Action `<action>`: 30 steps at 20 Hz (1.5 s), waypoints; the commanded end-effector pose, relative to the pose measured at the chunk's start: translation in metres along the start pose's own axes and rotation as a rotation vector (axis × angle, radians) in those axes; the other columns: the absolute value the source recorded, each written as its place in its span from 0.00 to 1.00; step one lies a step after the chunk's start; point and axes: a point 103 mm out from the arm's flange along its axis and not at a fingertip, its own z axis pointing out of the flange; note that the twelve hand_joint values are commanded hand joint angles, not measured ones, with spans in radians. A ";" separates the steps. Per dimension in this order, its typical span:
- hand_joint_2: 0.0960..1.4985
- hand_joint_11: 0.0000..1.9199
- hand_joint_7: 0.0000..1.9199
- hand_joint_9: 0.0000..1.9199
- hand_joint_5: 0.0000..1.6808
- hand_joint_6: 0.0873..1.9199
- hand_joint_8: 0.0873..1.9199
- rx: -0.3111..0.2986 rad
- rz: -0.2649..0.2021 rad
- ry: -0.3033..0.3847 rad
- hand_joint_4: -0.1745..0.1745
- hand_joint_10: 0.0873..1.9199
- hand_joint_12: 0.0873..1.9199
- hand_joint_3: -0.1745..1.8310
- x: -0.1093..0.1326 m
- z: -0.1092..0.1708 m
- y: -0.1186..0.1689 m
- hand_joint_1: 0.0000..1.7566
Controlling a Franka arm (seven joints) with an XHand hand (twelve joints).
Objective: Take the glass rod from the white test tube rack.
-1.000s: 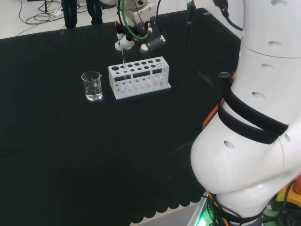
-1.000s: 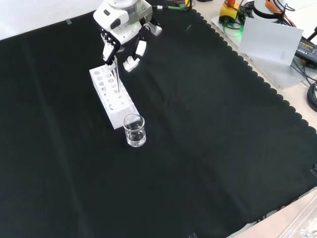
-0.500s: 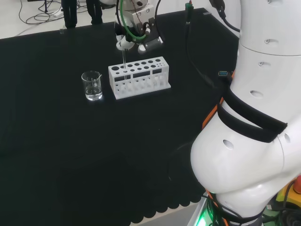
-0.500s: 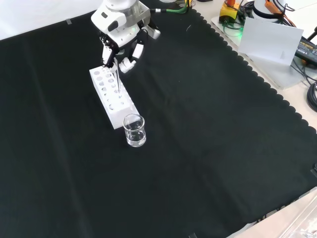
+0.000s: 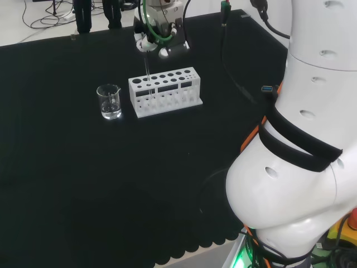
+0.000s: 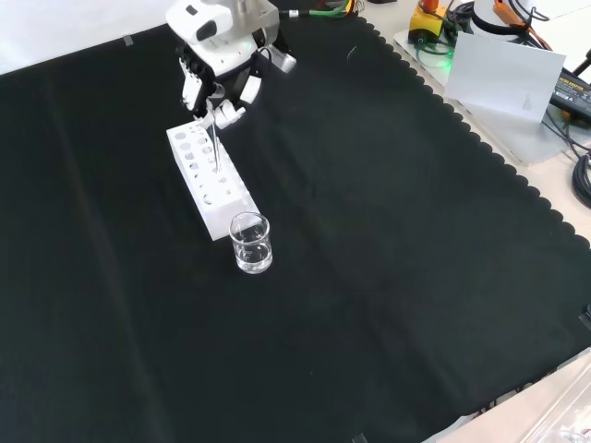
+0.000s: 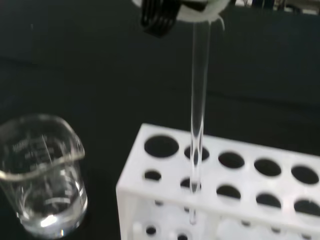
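Arm: reaches across the bench, wrist turned down above the white test tube rack (image 5: 164, 92).
Hand (image 6: 214, 78): directly above the rack's end.
Fingers (image 6: 226, 113): curled, pinching the glass rod (image 7: 198, 100).

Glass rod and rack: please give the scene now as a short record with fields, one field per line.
hand: pinching the top of the glass rod
glass rod: upright, lower end still inside a hole of the rack
white test tube rack: standing on the black cloth, other holes look empty
glass beaker: beside the rack's end nearest the rod, apart from it
task state: rod partly lifted, not yet clear of the rack
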 end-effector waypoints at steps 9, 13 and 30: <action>0.49 0.82 0.60 0.82 0.68 0.27 0.57 -0.037 0.020 -0.009 0.00 0.43 0.36 0.36 0.012 -0.059 -0.017 0.74; 0.49 0.82 0.60 0.82 0.68 0.26 0.57 -0.058 0.027 0.014 0.00 0.42 0.36 0.36 0.012 -0.080 -0.029 0.74; 0.48 0.83 0.60 0.83 0.69 0.25 0.57 -0.116 -0.010 0.061 0.00 0.42 0.36 0.36 0.032 -0.108 -0.056 0.74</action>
